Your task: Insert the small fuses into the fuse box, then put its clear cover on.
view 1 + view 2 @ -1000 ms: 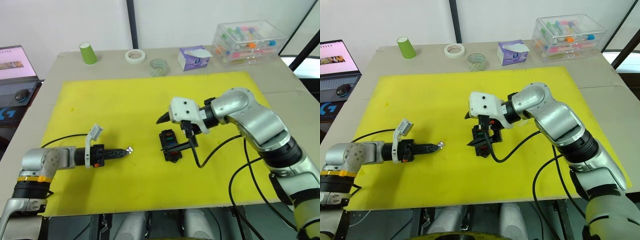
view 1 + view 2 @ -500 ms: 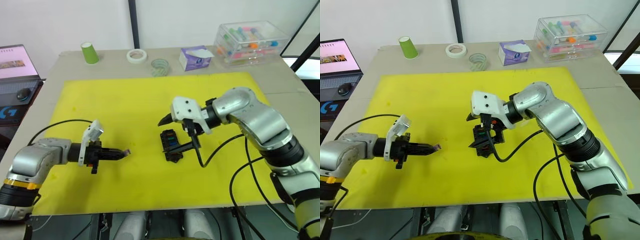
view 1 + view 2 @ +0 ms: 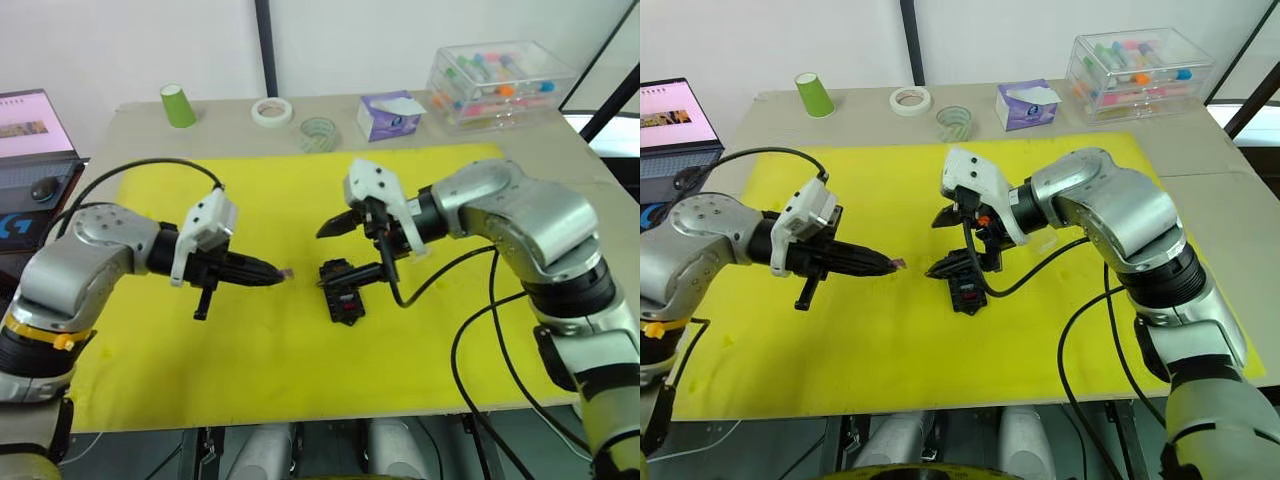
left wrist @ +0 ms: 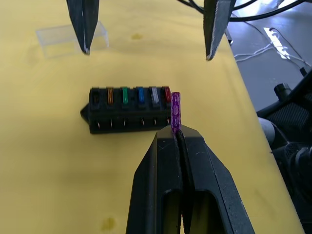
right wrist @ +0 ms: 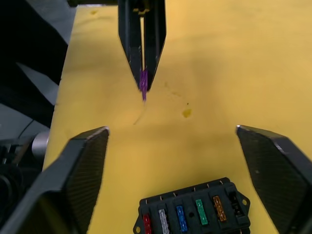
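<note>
The black fuse box [image 3: 342, 290] lies mid-mat with amber, green, blue, grey and red small fuses [image 4: 139, 94] in its slots; one end slot [image 4: 96, 96] looks empty. My left gripper [image 3: 277, 271] is shut on a purple fuse [image 4: 175, 110], held just left of the box and above the mat. Over the box hangs my right gripper [image 3: 343, 253], open, one finger [image 3: 331, 227] raised and the other near the box's far side. The clear cover [image 4: 71, 39] lies flat on the mat beyond the box.
A yellow mat [image 3: 200, 370] covers the table. Along the back edge stand a green cup [image 3: 178, 105], two tape rolls [image 3: 271, 111], a tissue box [image 3: 390, 115] and a clear storage box [image 3: 500, 80]. A laptop [image 3: 30, 130] sits far left. Cables [image 3: 470, 330] trail from the arms.
My left arm has lifted and swung right, bringing the purple fuse close to the fuse box. My right gripper has risen slightly off the box and stays open.
</note>
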### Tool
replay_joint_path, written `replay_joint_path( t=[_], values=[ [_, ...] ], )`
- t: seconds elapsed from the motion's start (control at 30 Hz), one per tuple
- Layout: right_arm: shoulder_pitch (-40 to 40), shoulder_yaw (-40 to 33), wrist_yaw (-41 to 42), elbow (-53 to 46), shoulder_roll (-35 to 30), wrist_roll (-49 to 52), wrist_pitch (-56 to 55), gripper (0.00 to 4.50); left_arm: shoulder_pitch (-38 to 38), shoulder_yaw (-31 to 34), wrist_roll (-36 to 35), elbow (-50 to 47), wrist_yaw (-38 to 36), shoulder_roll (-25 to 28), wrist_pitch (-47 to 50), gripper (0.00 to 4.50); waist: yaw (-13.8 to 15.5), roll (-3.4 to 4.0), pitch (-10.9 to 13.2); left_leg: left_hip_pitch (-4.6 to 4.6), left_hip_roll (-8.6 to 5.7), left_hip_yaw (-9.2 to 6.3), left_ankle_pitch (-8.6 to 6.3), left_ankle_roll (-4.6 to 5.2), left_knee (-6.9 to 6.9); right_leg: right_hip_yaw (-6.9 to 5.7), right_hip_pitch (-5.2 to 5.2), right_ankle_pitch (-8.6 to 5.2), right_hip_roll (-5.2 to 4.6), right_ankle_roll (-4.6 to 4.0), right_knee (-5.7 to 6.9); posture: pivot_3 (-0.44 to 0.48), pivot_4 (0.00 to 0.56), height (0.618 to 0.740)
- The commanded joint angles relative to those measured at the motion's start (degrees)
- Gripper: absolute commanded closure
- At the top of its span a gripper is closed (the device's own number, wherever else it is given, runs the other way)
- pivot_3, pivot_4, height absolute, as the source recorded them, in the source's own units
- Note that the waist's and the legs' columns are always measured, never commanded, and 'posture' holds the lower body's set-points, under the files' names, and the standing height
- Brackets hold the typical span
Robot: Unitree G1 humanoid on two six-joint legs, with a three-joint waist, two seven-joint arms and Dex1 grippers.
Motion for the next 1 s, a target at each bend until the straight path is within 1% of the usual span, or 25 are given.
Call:
replay_joint_path(
  t=[0.03, 0.07, 0.27, 0.37, 0.4, 0.5, 1.0],
  values=[
    [-1.57, -1.4, -1.23, -2.66, 0.41, 2.27, 1.6, 1.34, -2.13, -0.96, 0.71, 0.25, 0.17, -0.62, -0.37, 4.5, -0.01, 0.0, 0.0, 0.0, 0.0, 0.0, 0.0, 0.0, 0.0, 0.0, 0.0, 0.0, 0.0, 0.0, 0.0, 0.0, 0.15, 0.74],
    [-1.7, -1.22, -1.73, -2.88, 0.5, 2.48, 2.0, 1.63, -2.67, -1.38, 0.89, 0.49, 0.31, -1.12, -0.42, 4.5, -0.02, -0.01, 0.0, 0.0, 0.0, 0.0, 0.0, 0.0, 0.0, 0.0, 0.0, 0.0, 0.0, 0.0, 0.0, 0.0, 0.15, 0.74],
    [-2.36, -0.54, -4.18, -3.47, 1.01, 3.64, 3.62, 1.63, -3.92, -2.58, 2.49, 2.16, 0.47, -2.53, -1.7, 4.5, -0.03, -0.01, 0.0, 0.0, 0.0, 0.0, 0.0, 0.0, 0.0, 0.0, -0.01, 0.0, 0.0, 0.0, 0.0, 0.0, 0.15, 0.74],
    [-2.45, -0.16, -4.58, -3.55, 0.91, 4.06, 3.76, 2.17, -4.2, -2.77, 2.94, 2.5, 0.47, -2.88, -1.92, 4.5, -0.04, -0.01, 0.0, 0.0, 0.0, 0.0, 0.0, 0.0, 0.0, -0.01, -0.01, 0.0, 0.01, 0.0, 0.0, 0.0, 0.15, 0.74],
    [-2.5, -0.05, -4.64, -3.54, 0.91, 4.16, 3.75, 2.44, -4.32, -2.87, 3.21, 2.64, 0.47, -2.95, -2.12, 4.5, -0.04, -0.01, 0.0, 0.0, 0.0, 0.0, 0.0, 0.0, 0.0, 0.0, -0.01, 0.0, 0.0, 0.0, 0.0, 0.0, 0.15, 0.74],
    [-2.57, 0.13, -4.83, -3.48, 0.92, 4.34, 3.73, 3.46, -4.5, -3.01, 3.82, 2.94, 0.37, -3.1, -2.53, 4.5, -0.01, -0.01, 0.0, 0.0, 0.0, 0.0, 0.0, 0.0, 0.01, 0.0, -0.01, 0.0, 0.0, 0.0, 0.0, 0.0, 0.15, 0.74],
    [-2.83, 1.83, -6.18, -2.2, 1.53, 4.19, 3.05, 3.46, -5.54, -3.39, 4.79, 4.13, 0.13, -3.96, -3.28, 4.5, -0.06, -0.01, 0.0, 0.0, 0.0, 0.0, 0.0, 0.0, 0.01, -0.01, -0.01, 0.0, 0.01, 0.0, 0.0, 0.0, 0.15, 0.74]
  ],
)
